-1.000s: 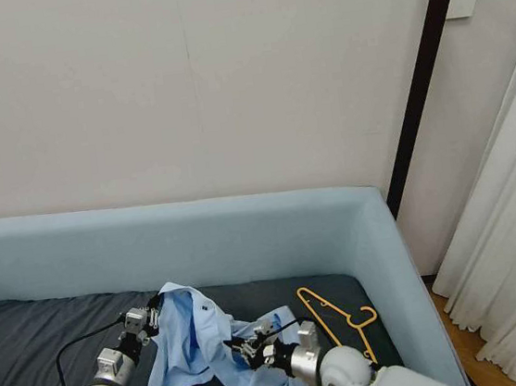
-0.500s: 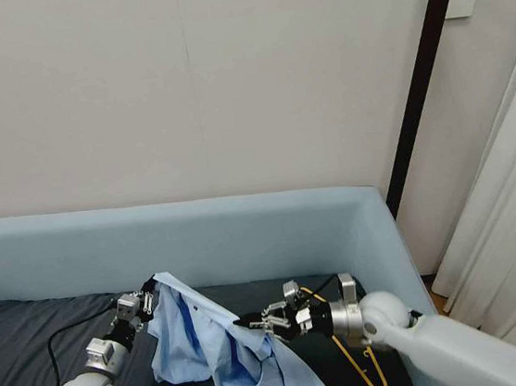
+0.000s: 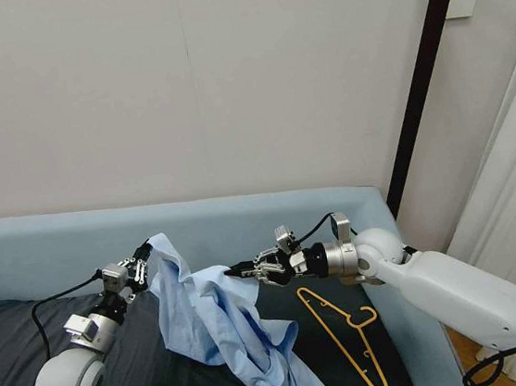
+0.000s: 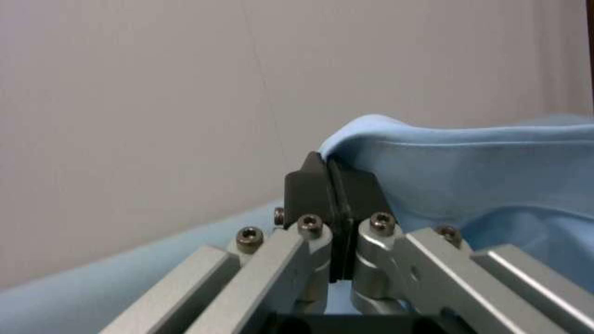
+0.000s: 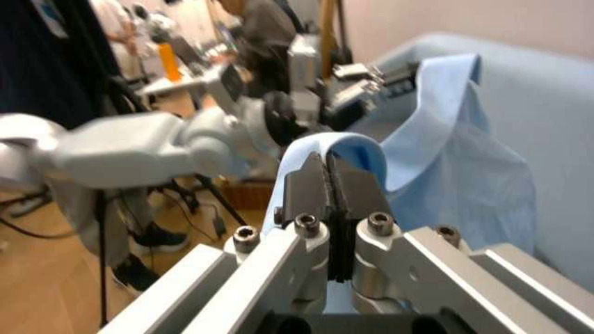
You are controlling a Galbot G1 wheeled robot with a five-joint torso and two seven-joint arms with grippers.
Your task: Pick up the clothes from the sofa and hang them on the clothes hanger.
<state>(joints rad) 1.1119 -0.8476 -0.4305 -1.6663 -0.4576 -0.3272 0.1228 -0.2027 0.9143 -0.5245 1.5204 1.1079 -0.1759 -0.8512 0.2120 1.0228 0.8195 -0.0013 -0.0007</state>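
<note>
1. The pale blue sofa (image 3: 242, 215) stood against a plain wall, with a dark seat cushion (image 3: 31, 331).
2. I found the left gripper (image 3: 144, 259) raised above that cushion, close to the backrest. Its jaws were pressed together on an upper edge of the light blue shirt (image 3: 212, 319).
3. The left wrist view bore this out: the black pads (image 4: 311, 184) met flush, with a fold of blue cloth pinched between them.
4. I found the right gripper (image 3: 236, 272) held out at about the same height, to the right of the left one. Its jaws were clamped on a second bunch of the same shirt.
5. The right wrist view showed those jaws closed, with blue fabric rising from between them.
6. The shirt hung in the air between the two grippers, sagging in the middle. Its lower part draped down to the cushion and trailed forward.
7. The orange clothes hanger (image 3: 344, 332) lay flat on the cushion, just right of the shirt's trailing end and below the right arm. I could not tell whether the cloth touched it.
</note>
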